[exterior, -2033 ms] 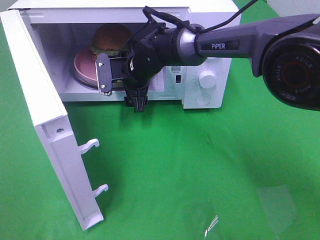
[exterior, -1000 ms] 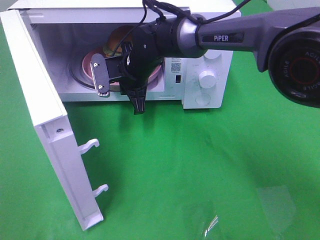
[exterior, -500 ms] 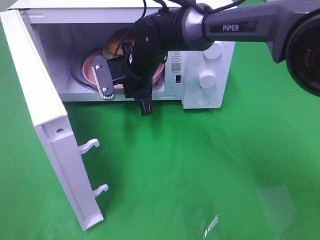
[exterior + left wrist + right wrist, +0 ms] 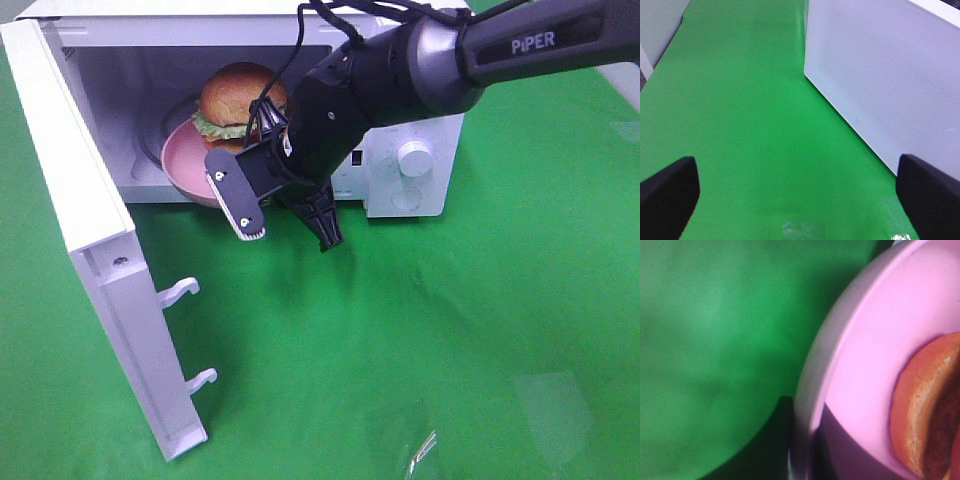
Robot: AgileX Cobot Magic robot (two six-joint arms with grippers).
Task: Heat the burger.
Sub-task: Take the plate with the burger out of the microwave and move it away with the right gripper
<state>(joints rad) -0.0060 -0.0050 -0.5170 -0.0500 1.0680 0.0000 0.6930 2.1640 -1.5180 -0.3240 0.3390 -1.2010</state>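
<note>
Exterior high view shows the white microwave oven [image 4: 410, 150] with its white hinged door [image 4: 95, 250] swung wide. The fist-sized burger with glossy brown buns, green lettuce and dark patty [image 4: 238, 102] sits on a round pink plate [image 4: 185, 160], and that plate overhangs the oven's front sill rather than lying fully inside. The right hand [image 4: 285, 225], open and empty, sits beside the plate's near rim just outside the oven mouth. The left hand [image 4: 800, 190] hangs wide and empty over the green bench [image 4: 420, 340], beside the oven's perforated outer wall.

Risks, as I judge them: the plate looks tilted toward the opening, so the burger could slide or topple. A thin rim pinch could slip. The plate's rim could snag on the oven floor's lip.
</note>
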